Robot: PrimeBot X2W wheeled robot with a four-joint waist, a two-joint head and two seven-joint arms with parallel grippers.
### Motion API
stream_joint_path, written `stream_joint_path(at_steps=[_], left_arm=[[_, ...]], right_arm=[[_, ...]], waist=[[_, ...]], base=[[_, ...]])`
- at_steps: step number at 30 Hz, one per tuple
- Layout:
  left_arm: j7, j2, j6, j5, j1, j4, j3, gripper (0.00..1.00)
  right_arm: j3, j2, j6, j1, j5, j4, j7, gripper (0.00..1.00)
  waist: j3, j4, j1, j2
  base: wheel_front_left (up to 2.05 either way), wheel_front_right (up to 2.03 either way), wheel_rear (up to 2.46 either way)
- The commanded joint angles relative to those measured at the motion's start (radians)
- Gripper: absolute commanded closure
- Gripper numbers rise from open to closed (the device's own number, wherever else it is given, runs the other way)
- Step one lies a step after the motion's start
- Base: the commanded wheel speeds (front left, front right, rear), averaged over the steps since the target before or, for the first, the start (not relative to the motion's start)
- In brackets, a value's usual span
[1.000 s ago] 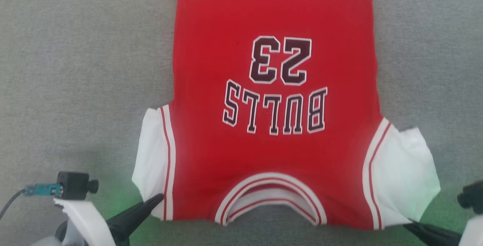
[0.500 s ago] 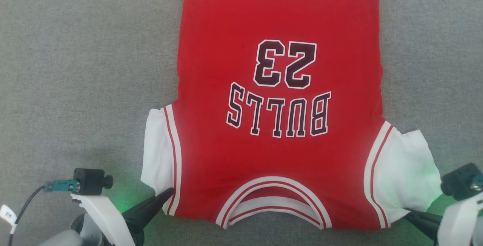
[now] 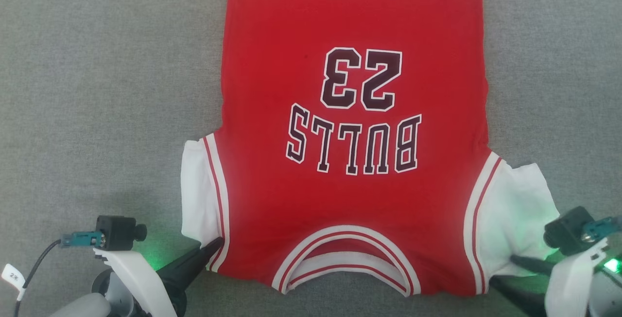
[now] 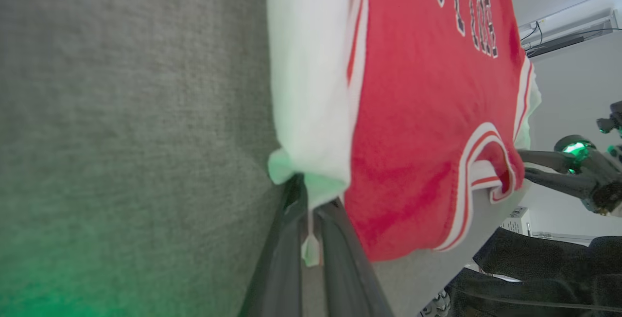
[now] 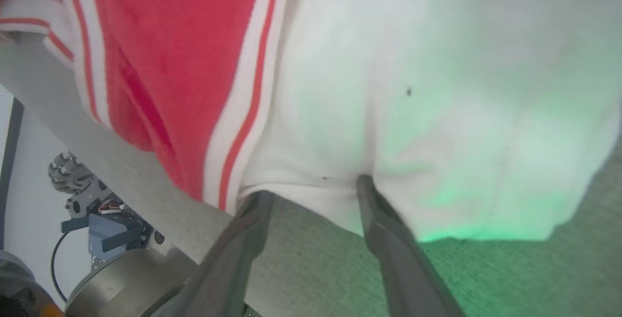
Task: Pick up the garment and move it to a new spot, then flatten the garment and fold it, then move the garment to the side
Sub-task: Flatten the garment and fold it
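- The garment lies flat and face up between my two grippers. Its collar is nearest me, its hem runs away from both sets of fingertips, and the lettering and the 23 read upside down from here.
- My left gripper is clenched on the garment at the near corner of the white sleeve on its side. In the left wrist view a pinch of white cloth is squeezed between the two dark fingers. The red body spreads beyond the tips and to their right.
- My right gripper is released. In its own wrist view the fingers stand apart at the near hem of the other sleeve. One tip lies on the white cloth and the other sits at the hem's edge, beside the striped trim.
- A coarse grey woven surface carries everything and stretches well past each gripper on its outer side. A green glow falls on the weave close beside both grippers.
- In the left wrist view my right gripper shows across the collar from my left fingers, with a green light on it. Beyond it is a white wall, and high on that wall a long white unit with cables.
- In the right wrist view, left of my fingers and below the surface's near edge, are a ribbed wheel and a blue part on a grey base.
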Motion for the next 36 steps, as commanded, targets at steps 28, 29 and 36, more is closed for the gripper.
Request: stream_joint_path(at_steps=[28,29,36], left_arm=[[-0.032,-0.158,0.020,0.111,-0.160,-0.032,-0.029,1.00],[-0.034,-0.163,0.020,0.111,-0.160,-0.033,-0.032,1.00],[-0.049,-0.181,0.023,0.109,-0.178,-0.038,-0.069,1.00]], right_arm=[[-0.170,0.072,-0.004,-1.160,-0.214,0.531,0.447,0.00],[-0.170,0.079,-0.004,-1.189,-0.233,0.569,0.462,0.00],[-0.178,0.115,-0.004,-1.296,-0.318,0.748,0.525,0.00]], waist=[[0.256,0.200,0.0001,-0.0001],[0.263,0.208,0.0001,-0.0001],[0.301,0.246,0.0001,-0.0001]], base=[[0.00,0.00,0.00],[0.00,0.00,0.00],[0.00,0.00,0.00]])
